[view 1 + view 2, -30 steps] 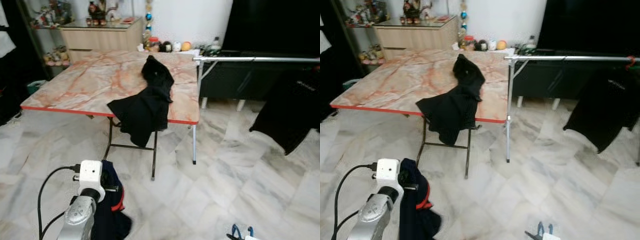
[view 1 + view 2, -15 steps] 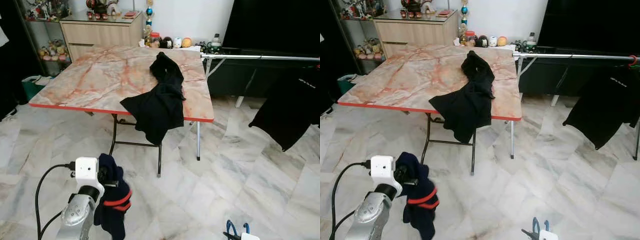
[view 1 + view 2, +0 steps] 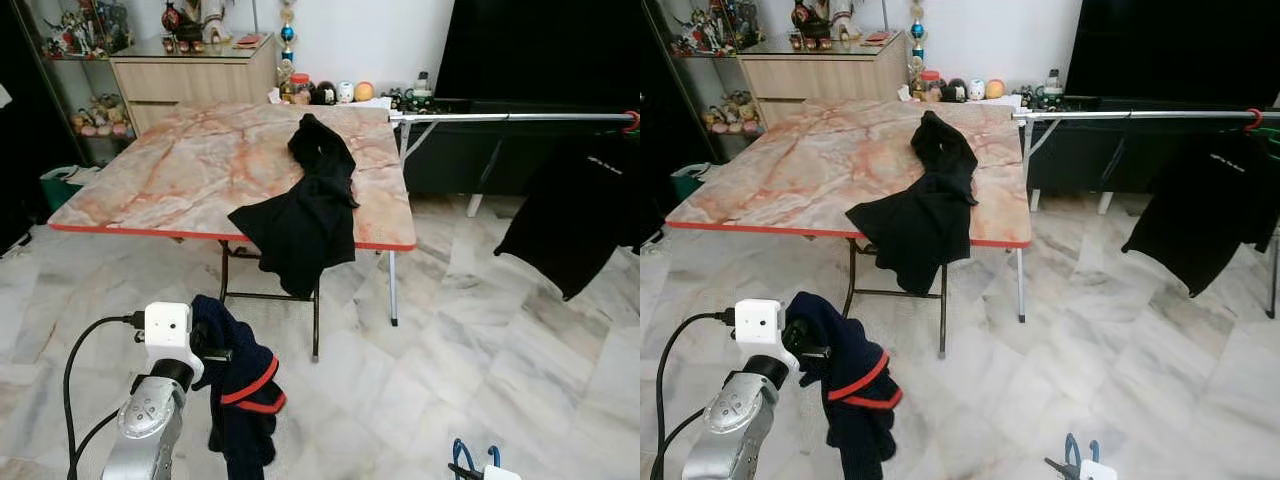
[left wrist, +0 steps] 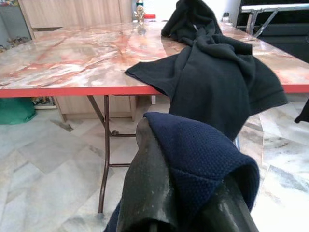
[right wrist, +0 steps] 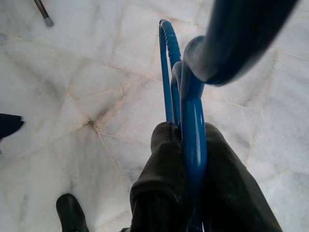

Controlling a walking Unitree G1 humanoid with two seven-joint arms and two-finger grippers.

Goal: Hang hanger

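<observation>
My left gripper [image 3: 212, 352] is low at the left, shut on a navy garment with red stripes [image 3: 243, 390] that hangs from it toward the floor. The left wrist view has that navy cloth [image 4: 203, 159] draped over its fingers [image 4: 149, 193]. At the bottom right edge, my right gripper [image 3: 470, 470] is shut on a blue hanger [image 5: 186, 116], whose hook [image 3: 463, 455] pokes up. A metal clothes rail [image 3: 510, 117] runs along the right, with a black shirt [image 3: 585, 220] hanging from it by a red hook.
A marble-pattern folding table [image 3: 190, 160] with a red edge stands ahead, and a black garment [image 3: 305, 205] hangs over its front edge. Behind are a wooden cabinet [image 3: 190, 75], small ornaments and a dark TV unit [image 3: 540, 60]. Marble floor [image 3: 450, 360] lies open between me and the rail.
The camera has shifted a little. My left gripper has lifted the navy garment higher, and the cloth now swings out more to the right. The hanger stays low at the bottom right.
</observation>
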